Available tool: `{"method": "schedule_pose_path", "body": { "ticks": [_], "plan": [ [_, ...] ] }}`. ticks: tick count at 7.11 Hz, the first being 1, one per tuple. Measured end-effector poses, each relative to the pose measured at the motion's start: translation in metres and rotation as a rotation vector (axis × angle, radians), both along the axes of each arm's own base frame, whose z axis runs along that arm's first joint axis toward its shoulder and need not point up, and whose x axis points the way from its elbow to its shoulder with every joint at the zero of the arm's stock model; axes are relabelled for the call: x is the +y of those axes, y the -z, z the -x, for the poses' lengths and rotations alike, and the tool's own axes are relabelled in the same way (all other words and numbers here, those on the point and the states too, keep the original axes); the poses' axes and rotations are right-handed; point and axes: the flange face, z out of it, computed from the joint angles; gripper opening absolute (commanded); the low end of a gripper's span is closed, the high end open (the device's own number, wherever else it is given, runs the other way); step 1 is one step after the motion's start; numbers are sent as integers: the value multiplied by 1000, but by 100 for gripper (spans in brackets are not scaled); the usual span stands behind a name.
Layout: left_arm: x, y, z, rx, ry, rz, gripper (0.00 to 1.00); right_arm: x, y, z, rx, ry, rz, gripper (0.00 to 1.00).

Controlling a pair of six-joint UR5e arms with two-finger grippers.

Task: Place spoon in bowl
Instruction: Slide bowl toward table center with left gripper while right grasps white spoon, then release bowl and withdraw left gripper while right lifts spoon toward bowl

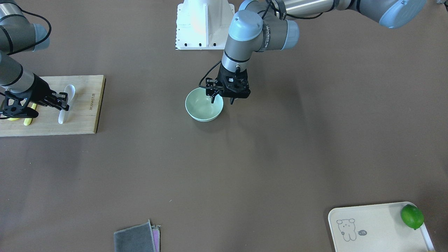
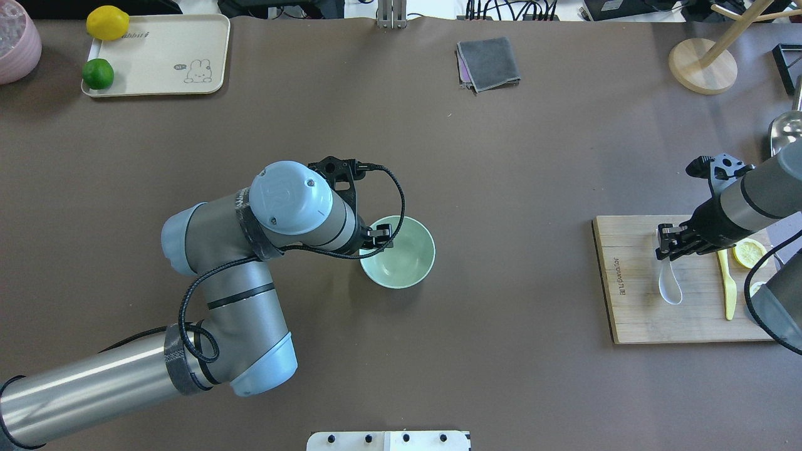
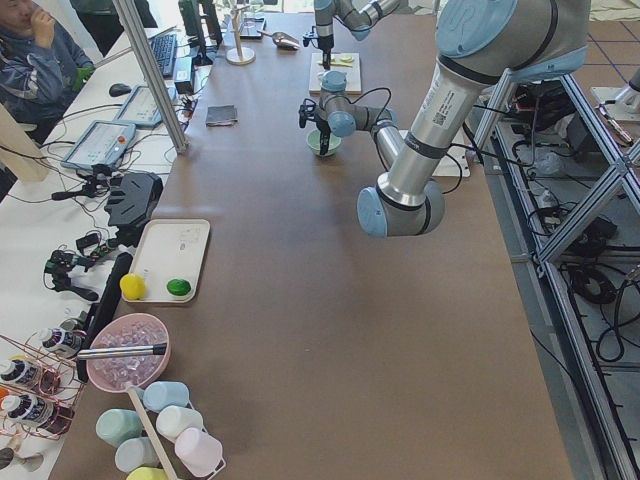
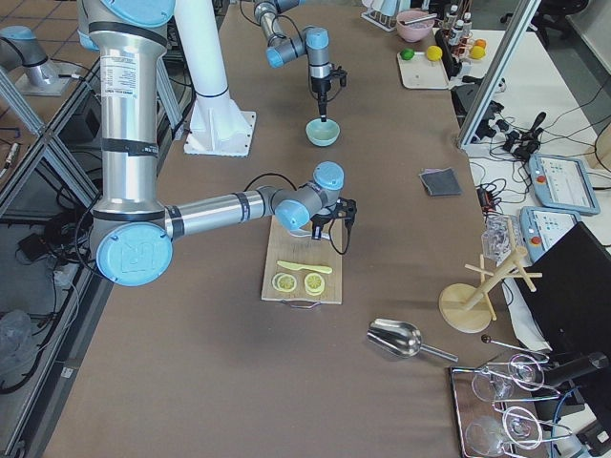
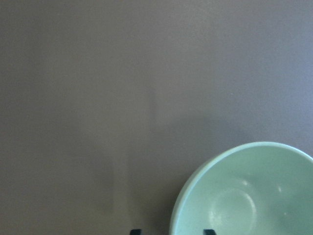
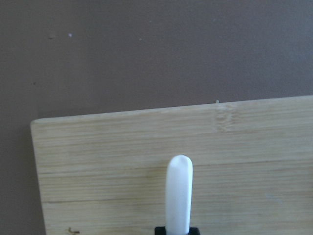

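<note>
The white spoon lies on a wooden cutting board at the robot's right; it also shows in the overhead view and the right wrist view. My right gripper is shut on the spoon's handle, low over the board. The pale mint-green bowl stands empty at mid table. My left gripper is open and straddles the bowl's rim, one finger inside and one outside.
A yellow knife and a lemon slice lie on the board beside the spoon. A folded grey cloth lies at the far edge. A cream tray with a lime and a lemon sits far left.
</note>
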Motion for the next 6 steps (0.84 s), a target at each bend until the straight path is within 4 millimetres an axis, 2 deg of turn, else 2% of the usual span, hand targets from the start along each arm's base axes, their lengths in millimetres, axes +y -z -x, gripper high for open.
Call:
{"method": "schedule_pose_path", "body": {
  "ticks": [1, 2, 3, 4, 5, 6],
  "plan": [
    [-2, 7, 20, 24, 4, -2, 98, 0, 8, -1, -11, 1, -7, 0],
    [-4, 4, 48, 42, 5, 4, 98, 0, 22, -2, -25, 0, -19, 0],
    [-9, -7, 82, 51, 4, 11, 98, -7, 47, 2, -42, -9, -34, 0],
    [-16, -25, 115, 45, -5, 3, 98, -22, 88, 18, -63, -30, -38, 0],
    [-24, -50, 147, 20, -15, -22, 98, -39, 142, 47, -85, -65, -34, 0],
    [-32, -75, 178, -13, -23, -53, 98, -46, 190, 79, -97, -115, -36, 0]
  ]
}}
